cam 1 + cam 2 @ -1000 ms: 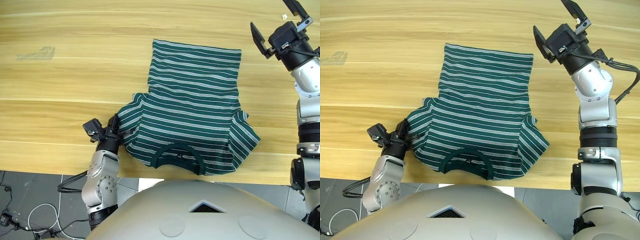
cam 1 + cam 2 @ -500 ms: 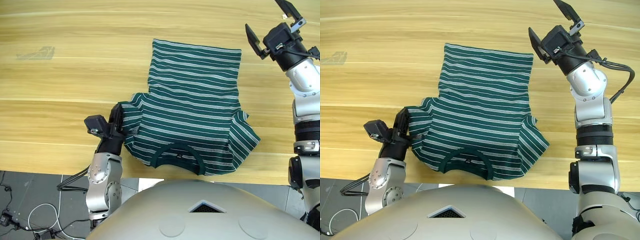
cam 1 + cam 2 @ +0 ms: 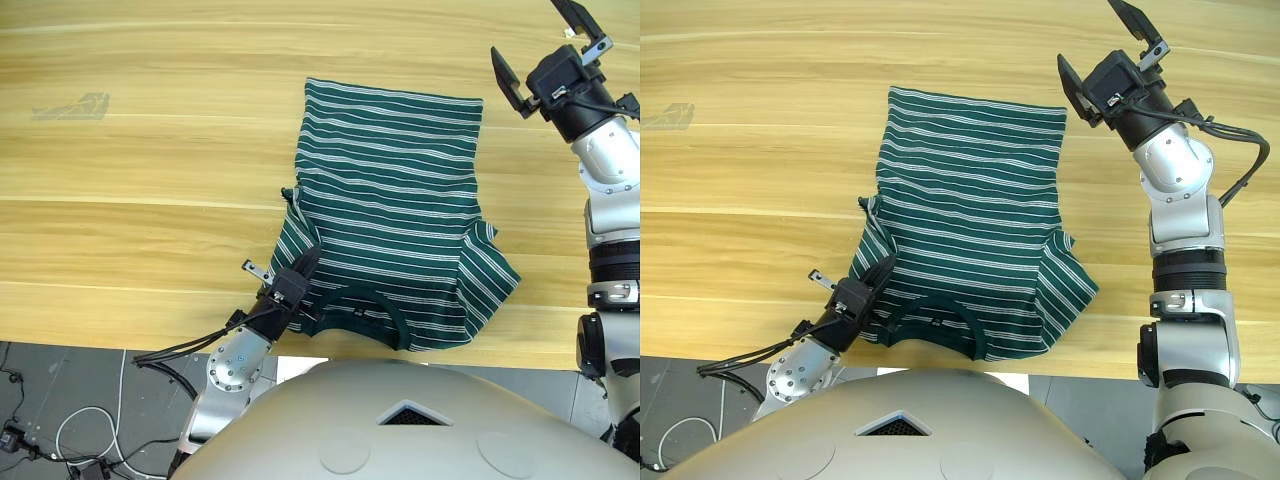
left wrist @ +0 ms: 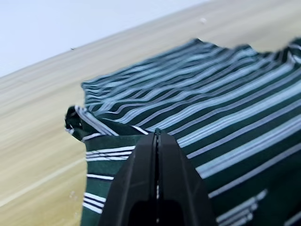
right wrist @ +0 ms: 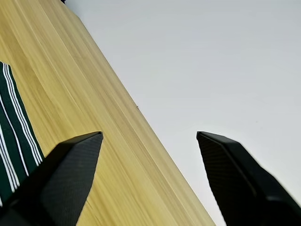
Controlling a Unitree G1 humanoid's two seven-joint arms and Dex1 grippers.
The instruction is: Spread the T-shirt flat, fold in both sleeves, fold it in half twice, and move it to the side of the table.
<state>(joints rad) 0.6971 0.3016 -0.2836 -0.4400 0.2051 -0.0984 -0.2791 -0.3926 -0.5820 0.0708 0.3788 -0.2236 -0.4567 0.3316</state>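
Green T-shirt (image 3: 390, 190) in left tool (image 4: 156, 136)

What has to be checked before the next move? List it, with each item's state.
1. Left sleeve folded in: ok. It lies over the T-shirt, with a small bunch at the far end of the fold.
2. Left gripper released: not ok. Its fingers are shut on the left sleeve.
3. Right sleeve folded in: not ok. It lies spread out to the side.
4. Right gripper ready: ok. Its fingers are open, above the table past the shirt's far right corner.
5. Shirt body flat: ok, no large wrinkles.
6. Room at the table's side: ok, bare wood on the robot's left.
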